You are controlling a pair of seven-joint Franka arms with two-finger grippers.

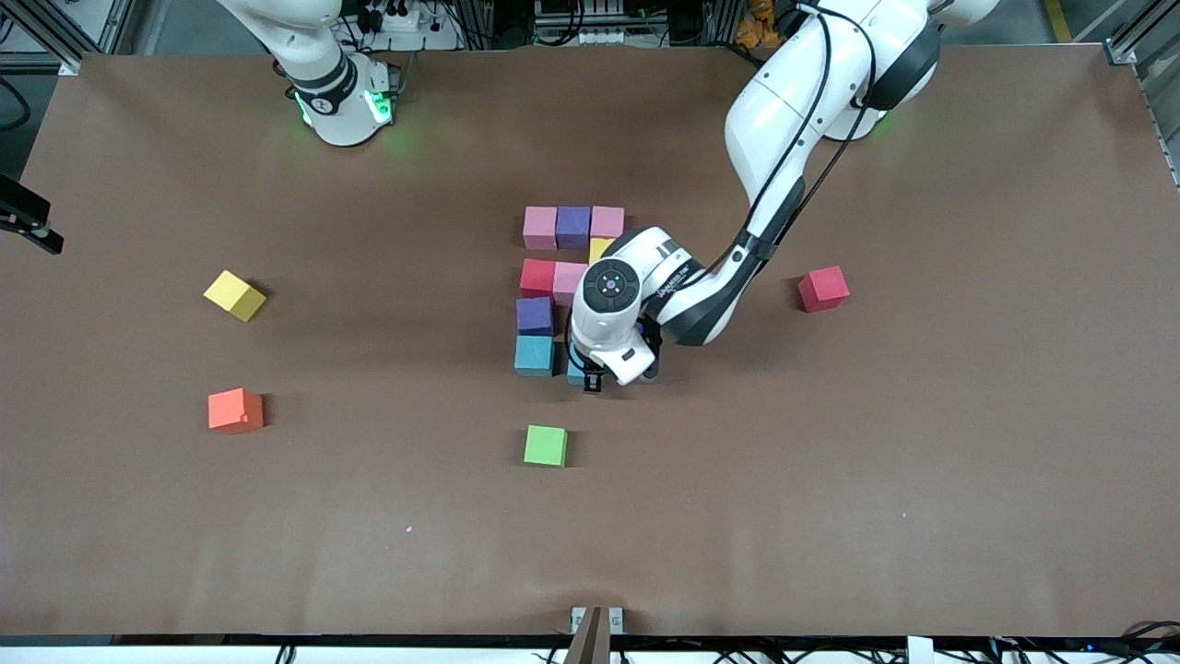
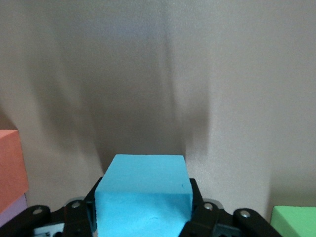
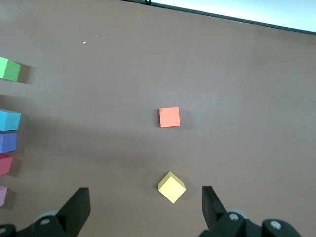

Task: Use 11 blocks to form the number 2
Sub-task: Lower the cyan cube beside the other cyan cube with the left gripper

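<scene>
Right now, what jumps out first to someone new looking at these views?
The half-built number 2 at mid-table, with the left gripper shut on a light blue block, low at the digit's end nearest the front camera. Loose cubes lie around it: a yellow one and an orange one toward the right arm's end, below the waiting, open right gripper, and a red one toward the left arm's end.

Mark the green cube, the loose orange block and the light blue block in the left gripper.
green cube (image 1: pixel 546 445), front view, middle of its top face
orange block (image 1: pixel 235 410), front view, middle of its top face
light blue block (image 2: pixel 143 195), left wrist view, face toward the camera, between the left gripper's fingers
</scene>
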